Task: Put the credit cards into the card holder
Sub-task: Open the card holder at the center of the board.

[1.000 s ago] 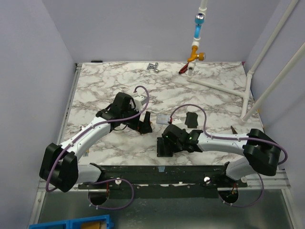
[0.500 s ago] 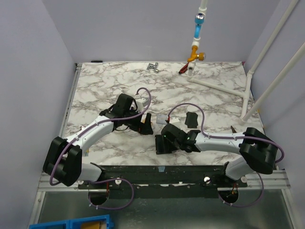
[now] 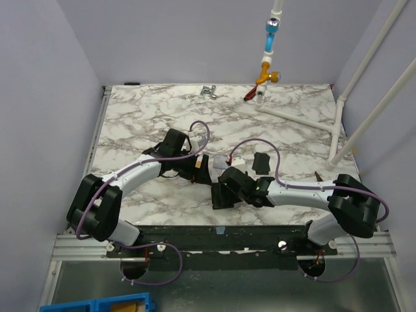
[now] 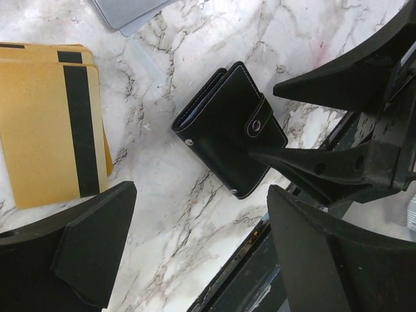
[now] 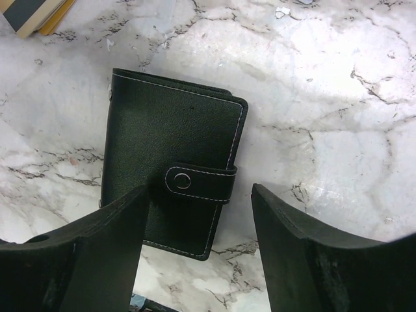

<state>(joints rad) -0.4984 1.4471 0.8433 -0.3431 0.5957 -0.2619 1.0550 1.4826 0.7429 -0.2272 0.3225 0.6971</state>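
Note:
The card holder (image 5: 170, 156) is a black wallet lying flat on the marble, folded closed with its clasp tab (image 5: 200, 183) snapped. My right gripper (image 5: 199, 192) stands open just above it, one finger over the leather and the other over bare marble past the clasp edge. The gold-tan credit card (image 4: 49, 123) with its dark stripe lies left of the wallet (image 4: 231, 130), and the pale grey card (image 4: 127, 10) lies further back (image 3: 223, 161). My left gripper (image 4: 201, 190) hangs open over bare marble between the gold card and the wallet, holding nothing.
A smaller black case (image 3: 262, 162) lies right of the grey card. At the back are a metal clip (image 3: 208, 91), a coloured pipe fitting (image 3: 266, 68) and a white pipe frame (image 3: 305, 117). The table's dark front rail (image 4: 260, 260) runs close below the wallet.
The left arm's elbow has swung right and forward while its gripper stayed by the cards, jaws slightly narrower. The right gripper stayed over the wallet.

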